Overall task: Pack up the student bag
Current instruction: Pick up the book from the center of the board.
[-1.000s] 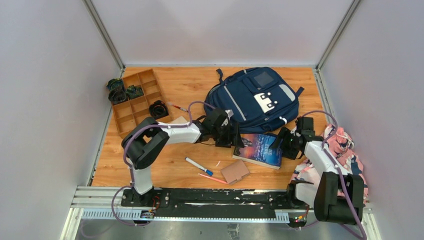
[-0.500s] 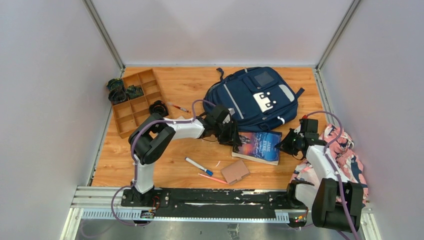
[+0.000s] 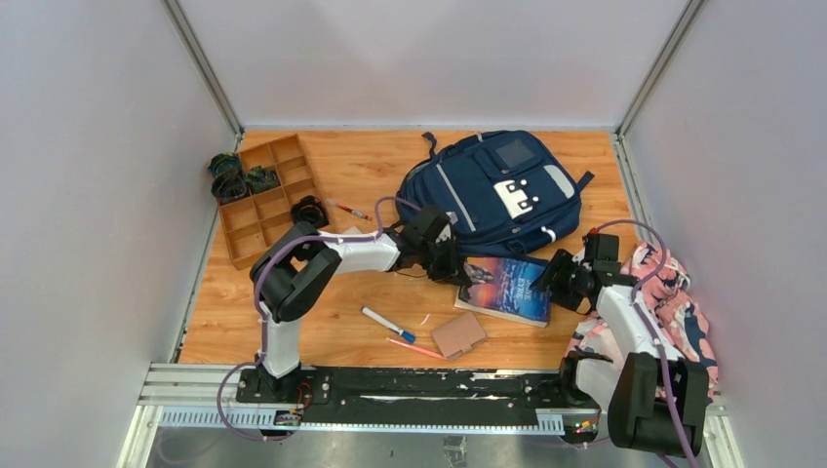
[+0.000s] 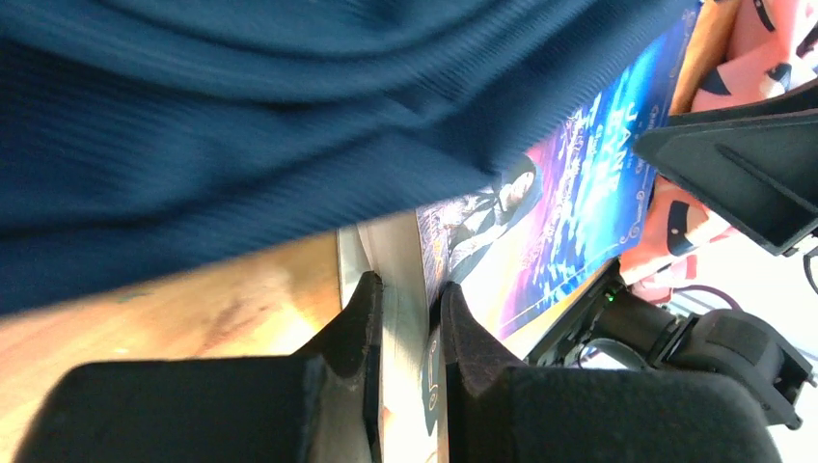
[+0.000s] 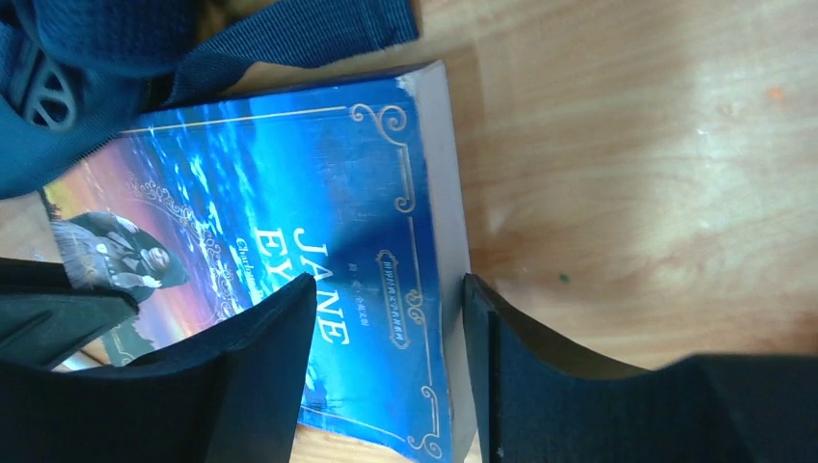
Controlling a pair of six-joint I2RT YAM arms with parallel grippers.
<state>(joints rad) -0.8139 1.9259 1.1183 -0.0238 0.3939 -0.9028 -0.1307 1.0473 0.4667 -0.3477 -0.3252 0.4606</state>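
Evidently the left gripper is pinched narrow on the left edge of the Jane Eyre paperback. At the paperback's right edge the right gripper stands parted, one finger over the cover and one over bare wood. Just beyond the paperback lies the navy backpack, a strap touching its far edge.

- The glossy blue-and-purple paperback book with a gold scrolled border has "JANE" in large white capitals on its cover.
- Under that stands "EY"; the rest of the word is hidden behind the right gripper.
- A fine script line and a small boxed line beside the title are too small to read.
- From overhead, the title is illegible.
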